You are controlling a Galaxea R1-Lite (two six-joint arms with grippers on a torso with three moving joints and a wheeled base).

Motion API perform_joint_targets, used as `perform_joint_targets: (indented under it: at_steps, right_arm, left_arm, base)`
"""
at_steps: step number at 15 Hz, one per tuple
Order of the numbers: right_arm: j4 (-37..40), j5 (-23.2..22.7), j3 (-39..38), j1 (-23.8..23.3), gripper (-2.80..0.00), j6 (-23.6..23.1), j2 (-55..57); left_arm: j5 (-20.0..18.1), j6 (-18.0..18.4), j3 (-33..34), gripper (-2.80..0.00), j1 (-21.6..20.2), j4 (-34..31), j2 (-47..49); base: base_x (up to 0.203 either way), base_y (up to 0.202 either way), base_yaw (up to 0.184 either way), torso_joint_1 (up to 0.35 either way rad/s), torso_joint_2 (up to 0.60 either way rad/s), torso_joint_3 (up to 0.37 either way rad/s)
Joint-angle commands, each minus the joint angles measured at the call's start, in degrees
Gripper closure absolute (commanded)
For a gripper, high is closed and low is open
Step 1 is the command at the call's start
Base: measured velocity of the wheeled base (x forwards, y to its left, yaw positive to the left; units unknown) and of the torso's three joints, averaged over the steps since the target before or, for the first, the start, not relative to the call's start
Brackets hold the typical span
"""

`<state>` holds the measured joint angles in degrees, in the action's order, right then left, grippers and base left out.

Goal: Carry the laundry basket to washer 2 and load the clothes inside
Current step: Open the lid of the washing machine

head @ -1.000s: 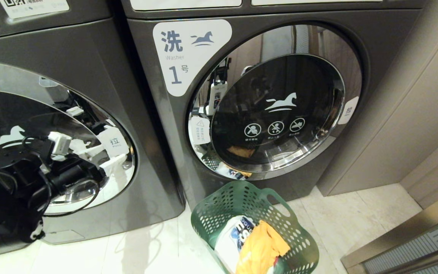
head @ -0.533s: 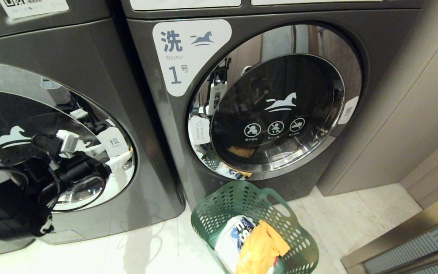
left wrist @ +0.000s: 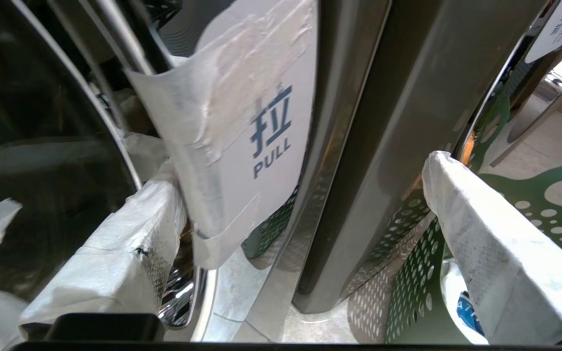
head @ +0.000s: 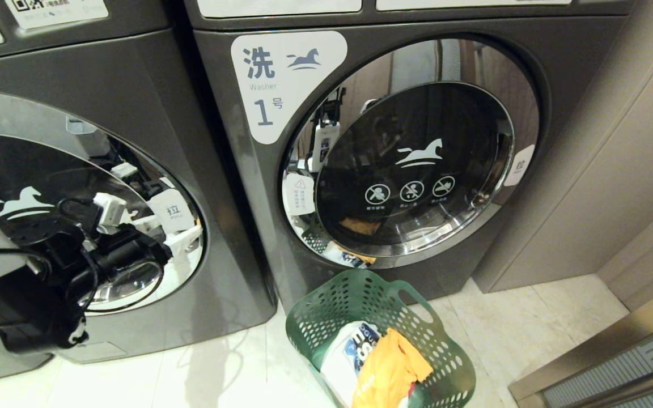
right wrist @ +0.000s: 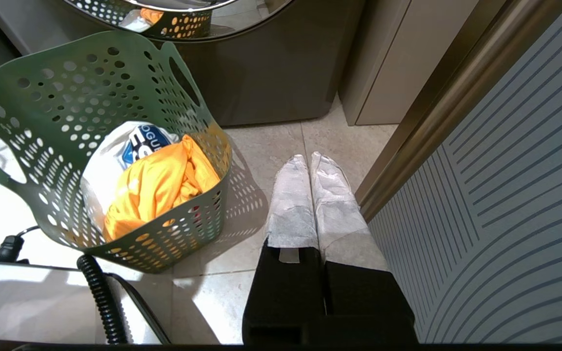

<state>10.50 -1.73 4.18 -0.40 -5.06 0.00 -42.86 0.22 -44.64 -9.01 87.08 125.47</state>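
While the right claw (right wrist: 306,163) hangs low over the floor (right wrist: 271,141) with its two fingers pressed together and holding nothing, the laundry basket (head: 380,334) stands on the floor just beside it. An orange cloth (head: 389,368) and a white one lie inside. The basket sits right in front of the grey washer marked 1 (head: 360,147), whose door is closed. Farther left, the left claw (left wrist: 300,234) is spread wide at the white PULL tag (left wrist: 261,131) on the next washer's door (head: 77,198).
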Motion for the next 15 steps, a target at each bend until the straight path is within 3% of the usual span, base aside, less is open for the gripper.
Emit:
perform_joint_targets:
  at_steps: [1, 5, 10, 15]
  right_arm:
    - [0.05, -0.03, 0.04, -0.04, 0.0, -0.04, 0.09]
    - [0.05, -0.03, -0.05, 0.02, 0.0, -0.04, 0.09]
    - [0.05, -0.03, -0.04, -0.03, 0.0, -0.04, 0.09]
    - [0.05, -0.03, -0.05, 0.01, 0.0, -0.04, 0.09]
  left_arm:
    - [-0.2, -0.13, -0.62, -2.8, 0.35, 0.59, 0.39]
    - [-2.27, -0.61, -0.62, -2.8, 1.19, 0.59, 0.64]
    - [-11.96, -2.24, -0.45, -2.8, 2.09, 0.59, 0.87]
    - [-15.98, -2.16, 0.34, -2.8, 4.07, 0.59, 0.75]
  base:
    - [0.0, 0.0, 0.0, 0.0, 0.0, 0.0]
    - [0.0, 0.0, 0.0, 0.0, 0.0, 0.0]
    - [0.0, 0.0, 0.0, 0.0, 0.0, 0.0]
    - [0.0, 0.0, 0.0, 0.0, 0.0, 0.0]
